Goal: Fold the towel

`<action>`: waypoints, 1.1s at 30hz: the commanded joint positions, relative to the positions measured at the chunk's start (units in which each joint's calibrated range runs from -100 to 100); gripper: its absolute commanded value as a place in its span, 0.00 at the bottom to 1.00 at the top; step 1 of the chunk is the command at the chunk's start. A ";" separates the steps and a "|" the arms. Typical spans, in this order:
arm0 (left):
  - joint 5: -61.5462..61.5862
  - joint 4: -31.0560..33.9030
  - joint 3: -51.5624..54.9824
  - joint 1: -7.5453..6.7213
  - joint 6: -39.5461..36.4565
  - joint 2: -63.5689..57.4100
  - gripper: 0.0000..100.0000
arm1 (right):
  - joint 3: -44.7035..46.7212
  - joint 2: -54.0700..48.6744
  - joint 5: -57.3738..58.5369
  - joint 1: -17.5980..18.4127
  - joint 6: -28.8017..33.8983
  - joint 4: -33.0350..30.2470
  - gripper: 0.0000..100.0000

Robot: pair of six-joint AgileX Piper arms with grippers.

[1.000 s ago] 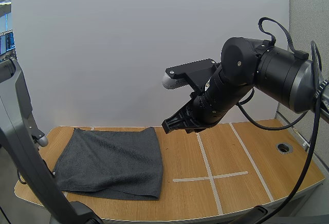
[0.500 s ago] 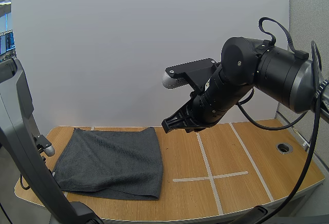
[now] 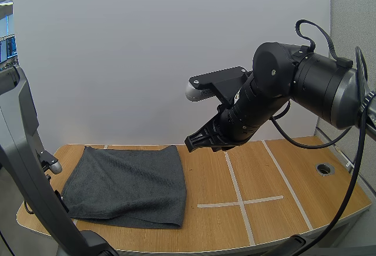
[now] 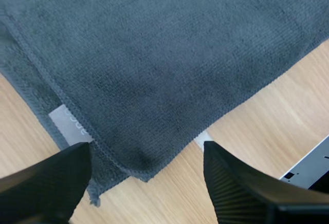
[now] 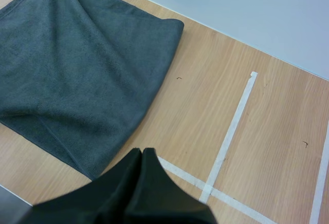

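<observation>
the towel (image 3: 126, 185) lay flat on the left part of the wooden table (image 3: 270, 168), a dark grey cloth with its right edge just short of the white tape lines (image 3: 241, 202) that crossed on the table's middle. in the left wrist view the towel (image 4: 154, 54) showed two layers at one corner, the upper layer's hemmed edge lying a little inside the lower one, and a small pale label (image 4: 69, 124) peeked out from between them. the left gripper (image 4: 146, 152) stood wide, its two black fingers (image 4: 231, 183) well apart on either side of that corner, with nothing pinched between them; whether their tips touched the table could not be told. the right gripper (image 3: 202, 140) hung in the air above the table's middle, to the right of the towel and clear of it. in the right wrist view the right gripper (image 5: 141, 154) was closed on nothing, its fingers pressed together into one dark wedge, pointing down toward the bare wood between the towel (image 5: 77, 70) and the tape (image 5: 231, 126). from there the towel's far right edge looked rounded, like a fold. a small round hole (image 3: 324, 168) sat in the table near its right edge.
</observation>
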 commanded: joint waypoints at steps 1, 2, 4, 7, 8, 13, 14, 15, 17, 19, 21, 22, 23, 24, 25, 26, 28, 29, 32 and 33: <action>-1.98 -2.40 -0.32 -0.16 0.54 0.10 1.00 | 0.22 -0.70 -0.28 -0.22 -0.57 0.15 0.00; -2.85 -2.40 -0.32 -0.16 0.54 0.46 1.00 | 0.22 -0.70 -0.28 -0.22 -0.57 0.15 0.00; -3.43 -2.29 -0.32 -0.16 0.54 1.81 1.00 | 0.22 -0.70 -0.28 -0.22 -0.57 0.15 0.00; -3.43 -1.63 -0.32 -0.16 -0.39 3.46 1.00 | 0.22 -0.70 -0.28 -0.22 -0.57 0.15 0.00; -3.43 -1.33 -0.32 -0.16 -0.50 3.56 1.00 | 0.22 -0.70 -0.28 -0.22 -0.57 0.15 0.00; -0.98 -1.44 -0.32 -0.16 -0.50 3.89 1.00 | 0.22 -0.70 -0.28 -0.22 -0.57 0.15 0.00; -1.48 -1.44 -0.32 -0.16 -0.50 4.18 1.00 | 0.22 -0.70 -0.28 -0.22 -0.57 0.15 0.00; -1.73 -1.32 -0.32 -0.16 -0.50 4.58 1.00 | 0.22 -0.70 -0.28 -0.22 -0.57 0.15 0.00; -1.90 -1.09 -0.17 -0.16 -0.96 5.54 1.00 | 0.22 -0.70 -0.28 -0.22 -0.57 0.15 0.00; -1.90 -0.64 -0.05 -0.16 -1.69 6.67 1.00 | 0.22 -0.70 -0.28 -0.22 -0.57 0.15 0.00; -1.93 -0.22 -0.05 -0.16 -2.05 7.37 1.00 | 0.22 -0.70 -0.28 -0.22 -0.57 0.15 0.00; -1.93 -0.12 -0.05 -0.16 -2.05 7.37 1.00 | 0.22 -0.70 -0.28 -0.22 -0.57 0.15 0.00; -1.93 -0.12 -0.05 -0.16 -2.05 7.37 1.00 | 0.22 -0.70 -0.28 -0.22 -0.57 0.15 0.00; -1.93 -0.12 -0.05 -0.16 -2.05 7.21 1.00 | 0.22 -0.70 -0.28 -0.22 -0.57 0.15 0.00; -1.93 -0.12 -0.05 -0.16 -2.05 7.21 1.00 | 0.22 -0.70 -0.28 -0.22 -0.57 0.15 0.00; -1.77 -0.12 -0.17 -0.16 -2.05 7.05 1.00 | 0.22 -0.70 -0.28 -0.22 -0.57 0.15 0.00; -1.58 0.02 -0.31 -0.16 -2.05 6.94 0.84 | 0.22 -0.70 -0.28 -0.22 -0.57 0.15 0.00; -1.39 0.02 -0.31 -0.16 -2.05 6.94 0.73 | 0.22 -0.70 -0.28 -0.22 -0.57 0.15 0.00; -0.21 0.02 -0.31 -0.16 -2.05 6.94 0.40 | 0.22 -0.70 -0.28 -0.22 -0.57 0.15 0.00; 0.39 0.02 -0.31 -0.16 -2.05 6.94 0.30 | 0.22 -0.70 -0.28 -0.22 -0.57 0.15 0.00</action>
